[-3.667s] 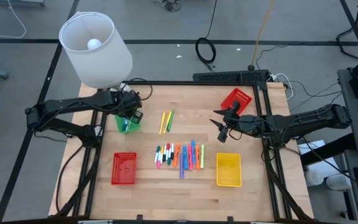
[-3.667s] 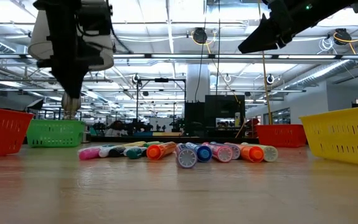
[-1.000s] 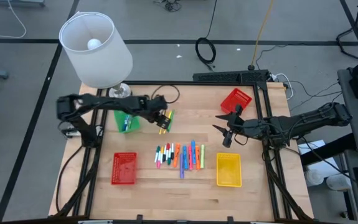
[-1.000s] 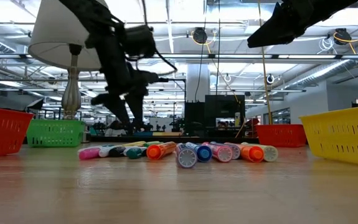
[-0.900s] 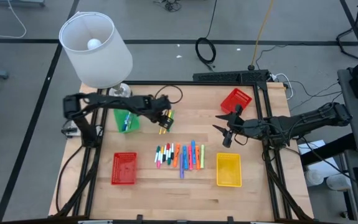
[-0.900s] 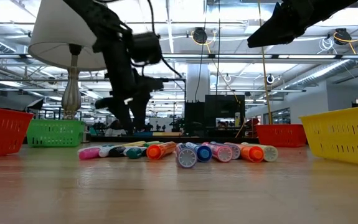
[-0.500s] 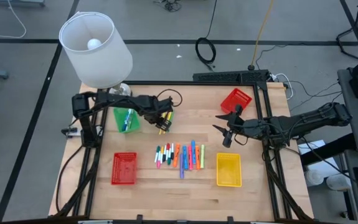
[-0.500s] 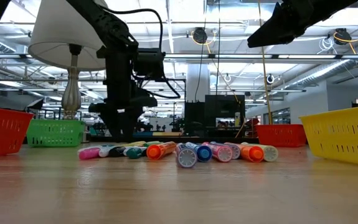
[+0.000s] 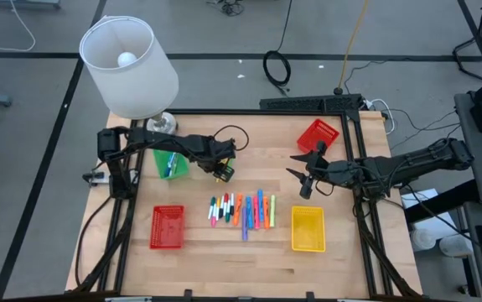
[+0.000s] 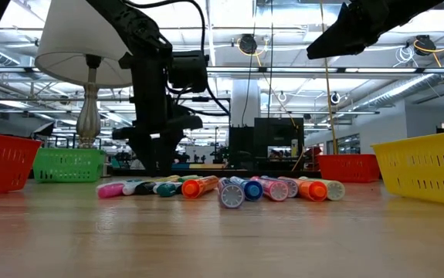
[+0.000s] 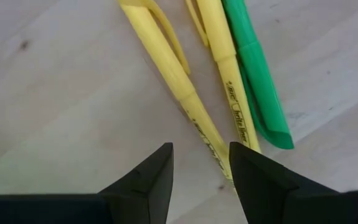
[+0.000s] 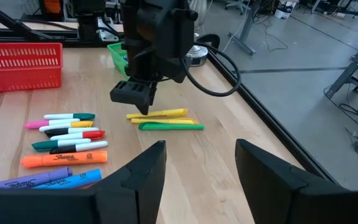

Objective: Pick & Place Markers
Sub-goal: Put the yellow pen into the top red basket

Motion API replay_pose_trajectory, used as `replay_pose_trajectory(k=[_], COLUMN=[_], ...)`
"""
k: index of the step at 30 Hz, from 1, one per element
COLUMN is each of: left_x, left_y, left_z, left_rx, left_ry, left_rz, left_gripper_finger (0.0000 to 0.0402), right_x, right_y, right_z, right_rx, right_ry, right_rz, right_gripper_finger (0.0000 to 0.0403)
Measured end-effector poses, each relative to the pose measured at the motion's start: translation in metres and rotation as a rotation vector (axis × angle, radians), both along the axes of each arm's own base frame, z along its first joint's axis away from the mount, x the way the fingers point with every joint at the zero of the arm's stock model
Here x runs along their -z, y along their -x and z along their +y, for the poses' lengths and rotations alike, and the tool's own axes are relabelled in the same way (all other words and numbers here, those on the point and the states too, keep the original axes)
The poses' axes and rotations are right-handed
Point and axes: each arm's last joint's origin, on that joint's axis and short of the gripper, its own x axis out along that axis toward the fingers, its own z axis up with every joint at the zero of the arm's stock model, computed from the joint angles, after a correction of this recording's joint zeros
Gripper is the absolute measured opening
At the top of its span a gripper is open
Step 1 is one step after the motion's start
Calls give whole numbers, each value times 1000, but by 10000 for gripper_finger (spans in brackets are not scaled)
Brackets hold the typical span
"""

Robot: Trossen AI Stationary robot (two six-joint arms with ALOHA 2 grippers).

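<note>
Left claw [image 11: 200, 165] straddles a yellow marker [image 11: 177, 74] — fingers apart, nothing gripped.

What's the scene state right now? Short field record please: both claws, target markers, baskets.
left claw: open, low over the table, straddling the end of a yellow highlighter
neighbours: second yellow highlighter and green highlighter lie beside it
right claw: open, empty, raised near the far red basket
marker row: mid-table, untouched
green basket: already holds pens
yellow basket: looks empty
</note>
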Motion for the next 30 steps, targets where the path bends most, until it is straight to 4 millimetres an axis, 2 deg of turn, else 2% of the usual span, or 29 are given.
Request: replay_pose_trajectory(k=[8,17,27,30], left_x=[2,7,30,31], left_y=[-1,-6,-8,-6], left_z=[0,-1,-1,-1], left_rx=[-100,-97,-93,-94], left_ry=[-49,-28,4,10], left_rz=[4,-30,58,80], left_gripper_finger=[161,161,161,161], right_x=[0,0,0,0], right_y=[0,0,0,0], right_z=[0,0,0,0], right_rx=[0,4,3,3], right_ry=[0,-15,-15,-15], right_rz=[0,-7,-6,-7], right_gripper_finger=[183,183,183,183])
